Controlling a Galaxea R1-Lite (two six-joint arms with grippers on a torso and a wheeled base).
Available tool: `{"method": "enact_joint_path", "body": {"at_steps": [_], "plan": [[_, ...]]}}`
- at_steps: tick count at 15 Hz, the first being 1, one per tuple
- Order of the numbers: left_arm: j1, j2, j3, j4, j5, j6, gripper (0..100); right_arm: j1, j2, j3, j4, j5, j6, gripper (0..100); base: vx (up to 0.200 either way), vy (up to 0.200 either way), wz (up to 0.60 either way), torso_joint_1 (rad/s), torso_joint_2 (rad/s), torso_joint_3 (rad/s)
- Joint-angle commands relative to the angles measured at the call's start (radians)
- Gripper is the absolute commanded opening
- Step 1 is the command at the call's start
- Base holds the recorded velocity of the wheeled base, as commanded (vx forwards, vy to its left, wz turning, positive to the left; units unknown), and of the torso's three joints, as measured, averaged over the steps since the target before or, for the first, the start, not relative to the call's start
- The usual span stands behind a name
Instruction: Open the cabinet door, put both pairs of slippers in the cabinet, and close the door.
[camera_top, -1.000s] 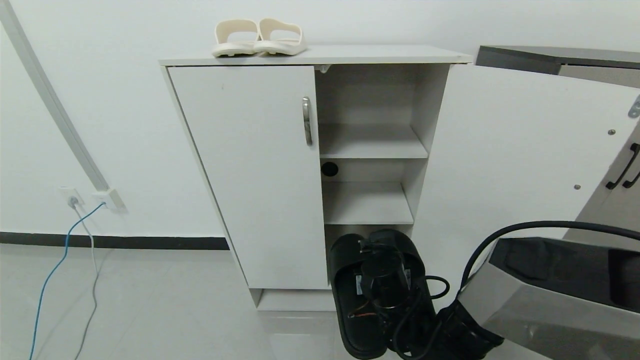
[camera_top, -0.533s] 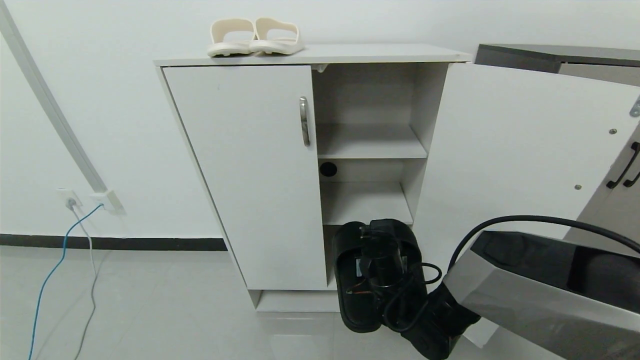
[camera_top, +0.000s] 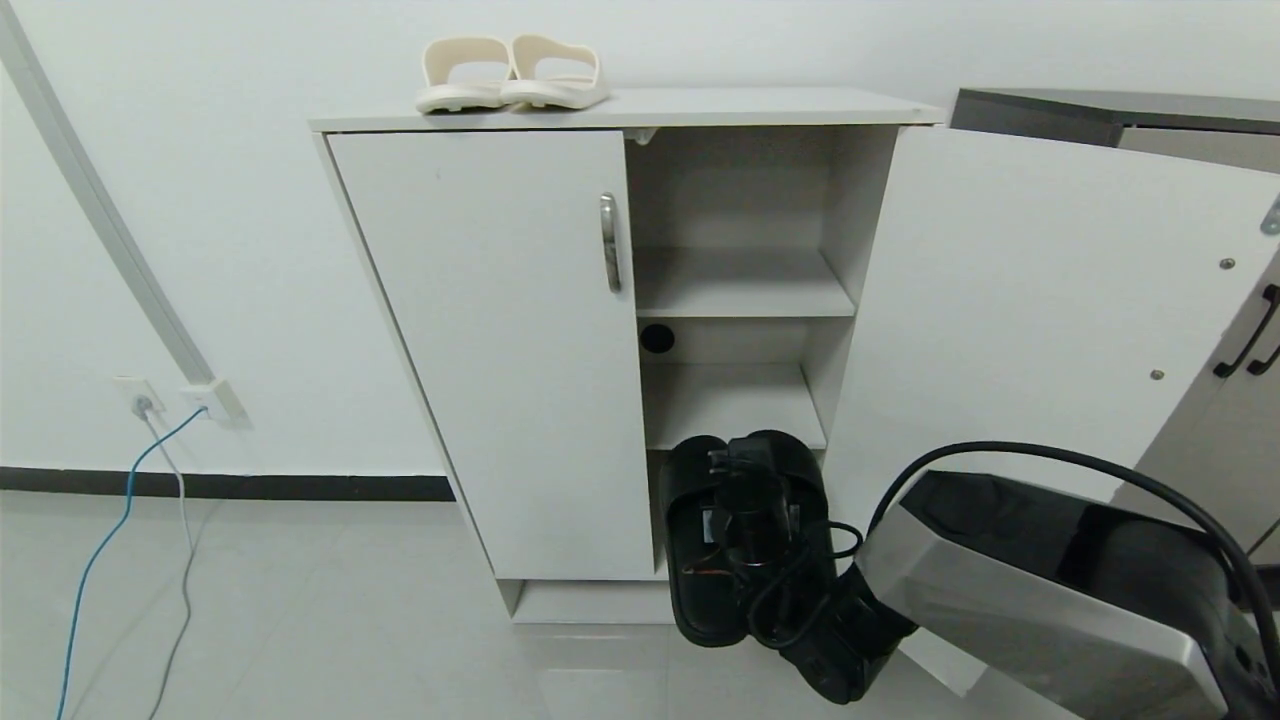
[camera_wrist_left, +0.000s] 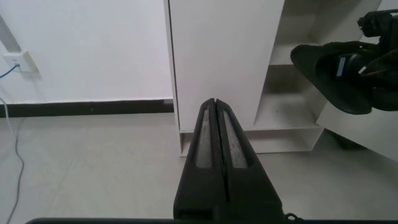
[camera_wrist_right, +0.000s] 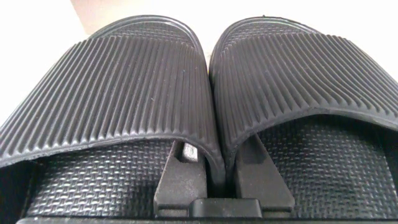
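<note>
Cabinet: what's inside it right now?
Two bare shelves and a round hole in the back panel. The black slippers, gripped by the right pincer, are at the bottom opening. The closed left door hides the other half.

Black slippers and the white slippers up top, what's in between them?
In the head view, two shelves and the cabinet top lie between the black slippers below and the white slippers above.
</note>
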Motion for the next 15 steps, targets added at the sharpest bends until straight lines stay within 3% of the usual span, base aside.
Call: {"method": "enact_joint_path", "body": {"at_steps": [1, 12, 15], "plan": [[0.001, 0.002, 0.0, 0.0, 0.0, 0.0, 0, -0.004, 0.037, -0.011, -0.053, 0.001, -0.033, 0, 0.0, 0.0, 0.0, 0.0, 0.0, 0.0], [0.001, 0.002, 0.0, 0.0, 0.001, -0.001, 0, -0.021, 0.066, -0.033, -0.107, -0.001, -0.062, 0, 0.0, 0.0, 0.0, 0.003, 0.0, -0.181], [0.001, 0.002, 0.0, 0.0, 0.001, -0.003, 0, -0.024, 0.068, -0.028, -0.199, -0.001, -0.127, 0, 0.0, 0.0, 0.0, 0.006, 0.0, -0.199]]}}
